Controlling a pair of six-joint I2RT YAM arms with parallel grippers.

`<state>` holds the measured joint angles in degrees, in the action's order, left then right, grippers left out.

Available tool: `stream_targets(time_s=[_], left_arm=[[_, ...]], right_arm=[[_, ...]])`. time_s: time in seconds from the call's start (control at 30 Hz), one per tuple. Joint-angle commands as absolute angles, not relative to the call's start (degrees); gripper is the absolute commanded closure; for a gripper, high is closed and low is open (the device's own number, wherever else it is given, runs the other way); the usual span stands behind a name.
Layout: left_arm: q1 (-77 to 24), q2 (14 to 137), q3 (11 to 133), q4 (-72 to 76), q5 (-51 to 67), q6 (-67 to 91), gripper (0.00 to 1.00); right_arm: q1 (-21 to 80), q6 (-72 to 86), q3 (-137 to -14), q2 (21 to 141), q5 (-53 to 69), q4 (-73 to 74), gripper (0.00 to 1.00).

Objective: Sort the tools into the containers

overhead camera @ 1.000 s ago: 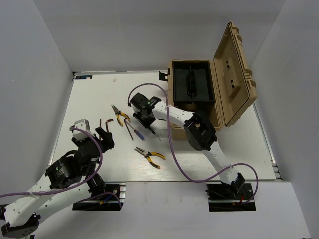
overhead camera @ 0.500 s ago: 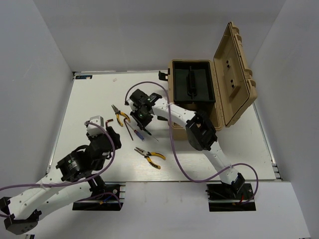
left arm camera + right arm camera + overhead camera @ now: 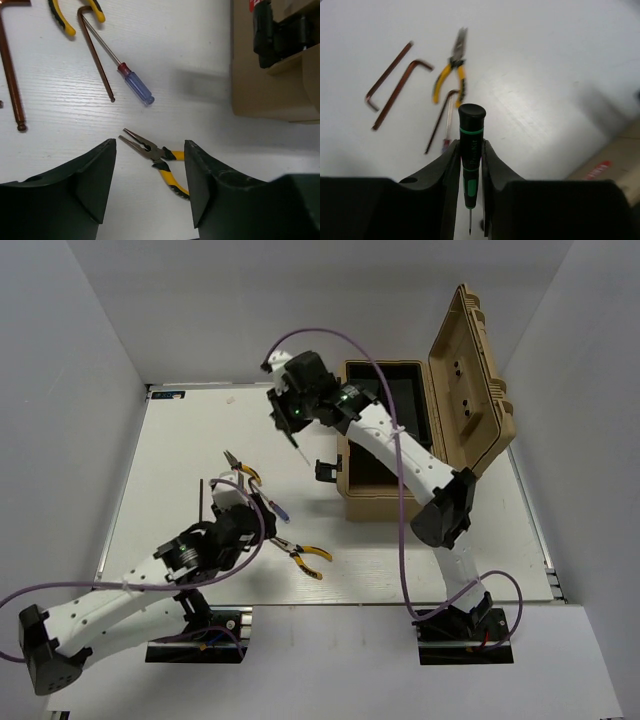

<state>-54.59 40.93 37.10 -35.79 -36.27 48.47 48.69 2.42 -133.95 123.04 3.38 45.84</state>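
Your right gripper (image 3: 470, 165) is clamped on the black, green-banded screwdriver (image 3: 471, 122), upright between its fingers (image 3: 448, 172), tip down, near the open tan plastic case (image 3: 365, 502). That slim handle could pivot or slip, or its tip snag the case rim. Your left gripper (image 3: 150, 160) hangs unclenched over the yellow-handled pliers (image 3: 167, 167) just below; they lie aslant, so closing may pinch only the nose.

A white bench (image 3: 170, 455) with a faintly grained top stands enclosed by plain white walls (image 3: 250, 300) at its left, far and right edges. A small label (image 3: 166, 394) lies at its far left corner.
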Motion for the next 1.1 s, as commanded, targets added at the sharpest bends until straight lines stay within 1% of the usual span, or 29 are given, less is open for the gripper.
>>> stream_targets(time_s=[0.0,0.03,0.07,0.13,0.17,0.23,0.27,0.47,0.63,0.97,1.0,1.03,1.07], left_arm=[[-54.5,46.5,37.4,-30.4,-34.5,50.6,0.31],[-54.0,50.2,38.2,-30.4,-34.5,51.3,0.31],[-54.0,52.2,38.8,-30.4,-34.5,51.9,0.27],[-54.0,55.6,40.6,-29.9,-34.5,53.0,0.26],[-53.4,58.6,41.3,-29.9,-33.9,53.6,0.24],[-53.4,61.1,42.0,-29.0,-33.9,54.2,0.19],[-52.7,63.3,42.6,-28.4,-33.9,54.9,0.19],[-50.0,69.1,46.0,-27.2,-33.4,54.3,0.18],[-47.1,72.1,46.6,-25.5,-33.4,53.8,0.18],[-42.3,78.9,45.4,-20.5,-28.3,51.6,0.18],[-41.8,79.4,46.0,-20.0,-28.3,51.1,0.18],[-41.1,80.0,46.8,-20.0,-27.8,51.1,0.18],[-41.1,81.4,46.8,-20.0,-27.8,50.5,0.18]], right_arm=[[45.8,0.3,-136.8,119.2,-9.9,42.1,1.0],[44.7,0.4,-136.8,117.8,-11.9,41.3,1.0],[42.3,0.3,-136.4,117.4,-13.5,41.0,1.0],[39.6,0.3,-134.7,115.9,-18.6,38.9,1.0],[37.7,0.3,-134.2,115.6,-19.4,38.1,1.0],[36.0,1.2,-132.1,114.4,-19.8,37.4,1.0],[34.0,2.9,-130.6,114.3,-19.7,36.5,1.0],[30.9,9.8,-129.4,117.2,-17.2,35.9,1.0],[29.6,10.5,-128.8,120.2,-16.0,35.7,1.0],[26.8,11.2,-127.8,123.0,-14.3,36.5,1.0],[26.7,10.8,-127.6,123.2,-14.0,36.5,0.95],[26.6,10.9,-127.5,123.1,-13.5,36.8,0.78],[26.7,10.8,-127.6,123.0,-13.2,37.0,0.71]])
